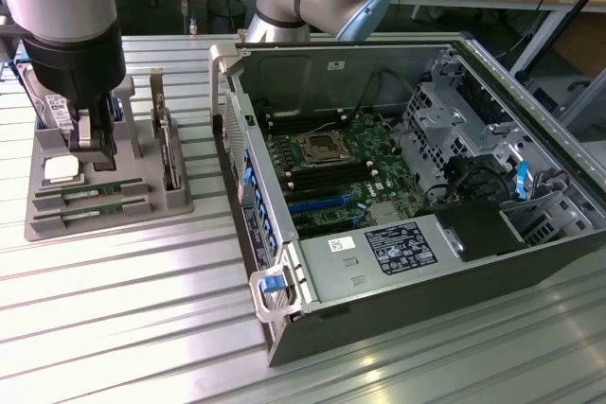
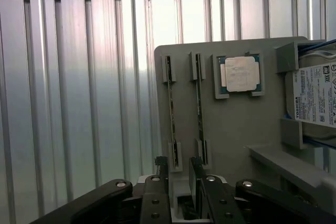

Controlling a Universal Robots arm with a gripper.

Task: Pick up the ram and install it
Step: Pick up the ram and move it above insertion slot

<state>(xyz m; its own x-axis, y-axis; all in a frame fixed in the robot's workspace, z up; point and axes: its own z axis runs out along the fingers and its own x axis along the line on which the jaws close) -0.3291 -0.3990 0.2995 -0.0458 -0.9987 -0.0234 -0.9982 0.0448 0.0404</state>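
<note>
Two ram sticks lie on edge in slots of a grey parts tray (image 1: 142, 198): one ram (image 1: 91, 192) nearer the tray's middle, the other (image 1: 91, 212) nearer its front edge. In the wrist view they show as thin dark strips, one (image 2: 171, 119) beside the other (image 2: 199, 111). My gripper (image 1: 95, 142) hangs just above the tray, behind the sticks and beside the processor chip (image 1: 60, 169). It is open, with nothing between its black fingers (image 2: 162, 179). The gap of the gripper (image 2: 178, 182) lines up roughly with one end of the nearer strip.
The tray also holds a hard drive (image 1: 47, 109) and an upright expansion card (image 1: 169, 150). On the exterior view's right stands an open computer case (image 1: 530, 234) with its motherboard (image 1: 331, 169) and memory slots exposed. A ribbed metal table (image 1: 123, 309) lies all around.
</note>
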